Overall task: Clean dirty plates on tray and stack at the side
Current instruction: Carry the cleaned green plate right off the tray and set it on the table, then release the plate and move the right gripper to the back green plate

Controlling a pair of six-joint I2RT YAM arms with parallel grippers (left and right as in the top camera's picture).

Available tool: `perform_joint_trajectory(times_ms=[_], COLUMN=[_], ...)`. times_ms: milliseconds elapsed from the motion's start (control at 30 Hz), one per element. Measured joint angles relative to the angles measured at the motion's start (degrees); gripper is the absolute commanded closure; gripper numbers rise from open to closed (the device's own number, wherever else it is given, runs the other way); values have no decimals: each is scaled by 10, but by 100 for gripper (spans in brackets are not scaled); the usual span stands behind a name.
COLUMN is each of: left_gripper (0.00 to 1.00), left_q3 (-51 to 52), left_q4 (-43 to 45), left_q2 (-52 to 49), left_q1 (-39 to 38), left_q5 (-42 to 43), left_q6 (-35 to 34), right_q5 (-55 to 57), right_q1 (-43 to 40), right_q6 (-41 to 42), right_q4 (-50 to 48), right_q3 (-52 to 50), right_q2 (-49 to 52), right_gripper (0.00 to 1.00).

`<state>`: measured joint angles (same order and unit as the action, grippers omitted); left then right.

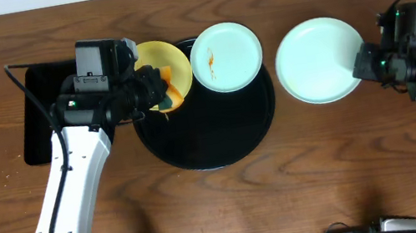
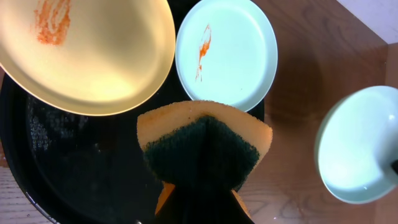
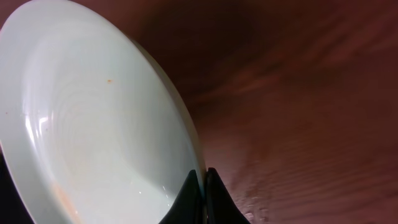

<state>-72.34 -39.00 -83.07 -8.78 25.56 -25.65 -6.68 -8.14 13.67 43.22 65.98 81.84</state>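
L gripper [image 2: 199,204] clamps sponge [image 2: 205,140] over tray [image 1: 213,148]; R gripper [image 3: 202,186] pinches mint plate [image 3: 93,124] rim, right of tray. Seems tilted: lower flat.

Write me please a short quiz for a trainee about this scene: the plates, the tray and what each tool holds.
1. True or false: the yellow plate bears an orange smear.
2. What does the left tool hold? A) a sponge B) a cup C) nothing
3. Which plate is off the round black tray, over the bare table?

Key:
1. True.
2. A.
3. The mint plate that the right tool pinches at its rim.
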Motion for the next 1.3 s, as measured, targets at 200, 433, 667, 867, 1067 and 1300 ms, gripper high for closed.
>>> perform_joint_trajectory(times_ms=[200,433,667,867,1067,1300], left_gripper=[92,92,92,92,92,93], left_q3=[0,0,0,0,0,0], left_q4=[0,0,0,0,0,0], left_q2=[0,0,0,0,0,-6], left_q1=[0,0,0,0,0,0], left_q5=[0,0,0,0,0,0], left_q6=[0,0,0,0,0,2], right_q5=[39,57,61,32,-36,-98], right_q1=[-8,-18,-50,-51,-50,38], right_q6=[24,50,66,50,17,7], right_q4=[-42,-74,-68,-50,-5,-17], right_q3=[-32,-39,-39,-39,-26,48], right_q2=[77,160,174,174,170,143], right_gripper=[99,99,59,10,2,14])
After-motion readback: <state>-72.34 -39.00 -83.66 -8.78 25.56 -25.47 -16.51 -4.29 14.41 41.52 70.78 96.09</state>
